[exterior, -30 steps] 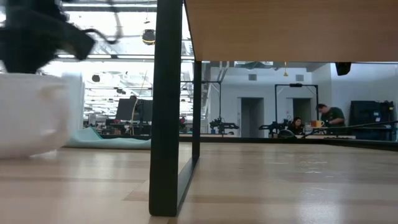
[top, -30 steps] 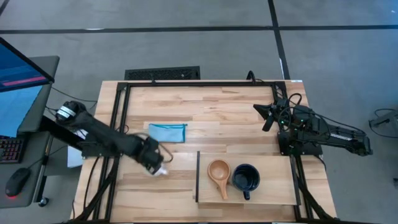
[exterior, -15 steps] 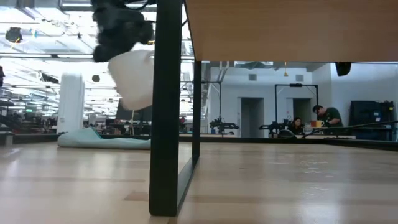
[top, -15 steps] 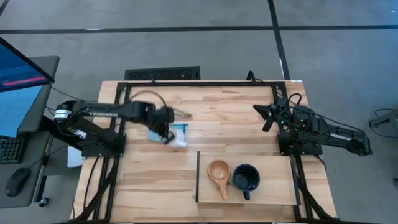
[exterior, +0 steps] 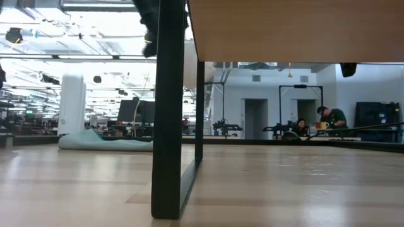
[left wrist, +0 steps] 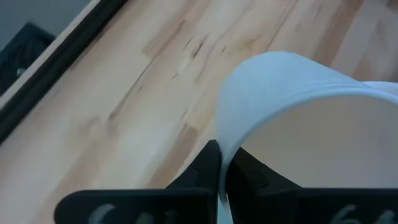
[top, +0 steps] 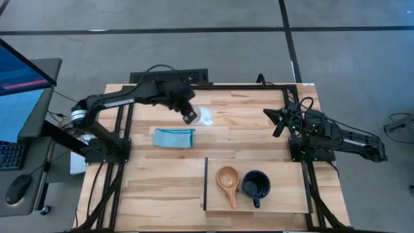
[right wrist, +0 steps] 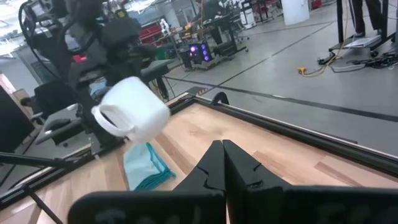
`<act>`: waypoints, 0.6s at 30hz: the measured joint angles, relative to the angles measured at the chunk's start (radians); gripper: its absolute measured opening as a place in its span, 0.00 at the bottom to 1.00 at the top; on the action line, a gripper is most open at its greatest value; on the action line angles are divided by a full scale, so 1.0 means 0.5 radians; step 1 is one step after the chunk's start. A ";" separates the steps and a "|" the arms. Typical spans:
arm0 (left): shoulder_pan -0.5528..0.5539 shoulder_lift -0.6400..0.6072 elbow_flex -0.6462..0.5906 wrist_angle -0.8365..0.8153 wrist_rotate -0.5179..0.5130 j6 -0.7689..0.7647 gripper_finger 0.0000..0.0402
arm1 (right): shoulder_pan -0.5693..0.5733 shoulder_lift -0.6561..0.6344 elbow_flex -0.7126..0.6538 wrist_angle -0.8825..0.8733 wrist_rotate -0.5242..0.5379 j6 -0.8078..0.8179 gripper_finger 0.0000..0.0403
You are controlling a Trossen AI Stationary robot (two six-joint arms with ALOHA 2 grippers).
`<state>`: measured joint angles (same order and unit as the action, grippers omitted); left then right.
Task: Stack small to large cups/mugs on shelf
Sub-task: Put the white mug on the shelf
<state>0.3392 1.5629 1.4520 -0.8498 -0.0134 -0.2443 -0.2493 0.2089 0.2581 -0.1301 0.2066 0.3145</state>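
Above the far middle of the bench [top: 246, 129], the left claw [top: 189, 116] grips the white mug [top: 204, 116] by its rim — lifted. Near right, the shelf [top: 284, 194] carries the tan wooden cup [top: 228, 178] and black mug [top: 256, 185]. Right claw [top: 277, 121] is closed — empty.

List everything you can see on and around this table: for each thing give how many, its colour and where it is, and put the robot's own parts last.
white mug: one, white, held in the air over the table's far side
wooden cup: one, tan, on the shelf, left of the black mug
black mug: one, glossy black, on the shelf
shelf: one, light wood, near right part of the table
cloth: one, blue, on the table left of centre
left end effector: shut on the white mug's rim
right end effector: shut, empty, waiting at the table's right side
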 joint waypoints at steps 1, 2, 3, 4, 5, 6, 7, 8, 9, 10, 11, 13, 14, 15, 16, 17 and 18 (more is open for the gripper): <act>0.004 0.069 0.060 0.007 0.017 0.036 0.00 | 0.000 0.000 0.000 0.000 0.000 0.000 0.03; 0.009 0.141 0.131 0.001 0.039 0.071 0.00 | 0.000 0.000 0.000 0.000 0.000 0.000 0.03; 0.009 0.214 0.199 -0.001 0.071 0.102 0.00 | 0.000 0.000 0.000 0.000 0.000 0.000 0.03; 0.009 0.293 0.280 0.002 0.109 0.135 0.00 | 0.000 0.000 0.000 0.000 0.000 0.000 0.03; 0.009 0.370 0.354 0.002 0.133 0.160 0.00 | 0.000 0.000 0.000 0.000 0.000 0.000 0.03; 0.009 0.440 0.430 -0.011 0.145 0.191 0.00 | 0.000 0.000 0.000 0.000 0.000 0.000 0.03; 0.009 0.512 0.508 -0.025 0.157 0.223 0.00 | 0.000 0.000 0.000 0.000 0.000 0.000 0.03; 0.008 0.584 0.589 -0.036 0.168 0.255 0.00 | 0.000 0.000 0.000 0.000 -0.001 0.000 0.03; 0.008 0.651 0.668 -0.067 0.171 0.280 0.00 | 0.000 0.001 0.000 0.000 0.000 0.000 0.03; 0.008 0.715 0.751 -0.127 0.173 0.307 0.00 | 0.000 0.000 0.000 0.000 0.000 0.000 0.03; 0.008 0.778 0.834 -0.193 0.174 0.328 0.00 | 0.000 0.000 0.000 0.000 0.000 0.000 0.03; 0.008 0.903 0.989 -0.313 0.174 0.392 0.00 | 0.000 0.000 0.000 0.000 0.000 0.001 0.03; 0.008 0.963 1.061 -0.389 0.173 0.425 0.00 | 0.000 0.000 0.000 0.000 0.000 0.001 0.03; 0.007 1.021 1.131 -0.474 0.170 0.454 0.00 | 0.000 0.000 0.000 0.000 0.000 0.001 0.03; 0.004 1.077 1.196 -0.557 0.168 0.476 0.00 | 0.000 0.000 0.000 0.000 0.000 0.001 0.03; 0.002 1.129 1.250 -0.618 0.166 0.493 0.00 | 0.000 0.000 0.000 0.000 0.000 0.001 0.03; -0.002 1.180 1.300 -0.681 0.163 0.505 0.00 | 0.000 0.000 0.000 0.000 0.000 0.001 0.03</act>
<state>0.3384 2.1529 2.1019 -1.1902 0.0682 0.0080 -0.2493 0.2090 0.2581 -0.1303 0.2066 0.3149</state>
